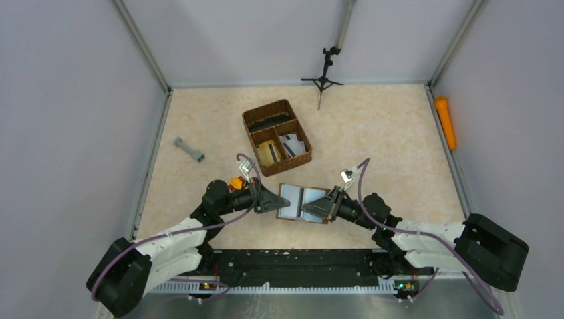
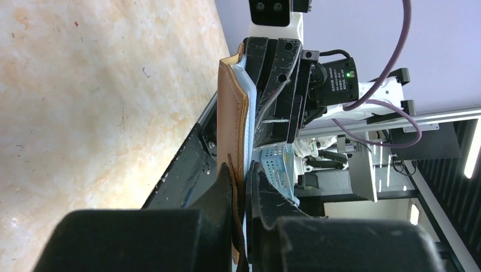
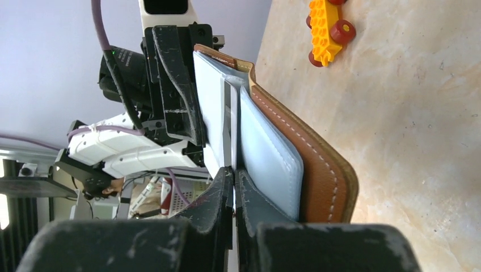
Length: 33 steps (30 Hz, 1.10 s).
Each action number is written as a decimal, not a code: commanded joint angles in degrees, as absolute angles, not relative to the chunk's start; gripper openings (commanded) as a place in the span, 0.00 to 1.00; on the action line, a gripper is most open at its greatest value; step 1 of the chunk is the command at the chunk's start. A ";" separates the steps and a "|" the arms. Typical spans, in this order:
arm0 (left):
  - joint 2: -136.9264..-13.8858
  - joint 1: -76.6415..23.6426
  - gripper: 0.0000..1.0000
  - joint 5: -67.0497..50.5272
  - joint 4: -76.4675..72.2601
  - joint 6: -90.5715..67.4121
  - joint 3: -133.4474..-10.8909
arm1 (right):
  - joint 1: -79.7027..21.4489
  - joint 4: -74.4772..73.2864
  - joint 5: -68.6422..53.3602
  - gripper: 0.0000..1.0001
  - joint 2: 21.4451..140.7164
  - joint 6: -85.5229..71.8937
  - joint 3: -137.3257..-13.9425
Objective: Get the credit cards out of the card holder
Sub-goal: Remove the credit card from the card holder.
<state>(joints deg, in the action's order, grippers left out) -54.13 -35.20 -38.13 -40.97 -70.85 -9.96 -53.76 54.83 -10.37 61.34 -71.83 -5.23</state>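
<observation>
The brown leather card holder [image 1: 292, 201] is held open between my two grippers, well above the table, with its grey-silver inside facing up. My left gripper [image 1: 273, 201] is shut on its left edge; the left wrist view shows the fingers [image 2: 227, 187] pinching the brown leather [image 2: 231, 113]. My right gripper [image 1: 324, 207] is shut on a thin grey credit card [image 3: 231, 124] that stands edge-on beside the pale inner pocket [image 3: 266, 153] of the card holder's right half [image 3: 320, 170]. Whether other cards are inside is hidden.
A brown woven compartment basket [image 1: 277, 136] stands just behind the card holder. A yellow-orange toy [image 3: 324, 25] lies by the left gripper. A grey part [image 1: 189, 150] lies at the left, an orange cylinder [image 1: 445, 121] at the right wall, and a black tripod [image 1: 322, 76] at the back.
</observation>
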 commanded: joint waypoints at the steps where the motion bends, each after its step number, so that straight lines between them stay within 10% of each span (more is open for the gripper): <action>1: -53.32 -36.53 0.06 -41.16 -47.54 -72.05 -9.97 | -53.82 56.82 -9.29 0.00 58.66 -71.40 -5.94; 7: -51.55 -36.44 0.28 -38.68 -42.49 -69.97 -10.33 | -53.74 42.05 -6.83 0.00 53.21 -69.00 -7.89; 13: -50.07 -36.31 0.00 -36.81 -41.58 -69.58 -9.48 | -53.27 31.78 -5.15 0.00 48.87 -66.16 -9.64; 24: -42.66 -33.90 0.00 -33.16 -35.22 -68.53 -8.10 | -49.75 22.19 -7.33 0.00 47.28 -62.66 -12.47; 33: -38.09 -32.96 0.00 -21.35 -0.53 -55.83 -16.54 | -46.06 11.29 -9.21 0.00 49.53 -54.38 -19.62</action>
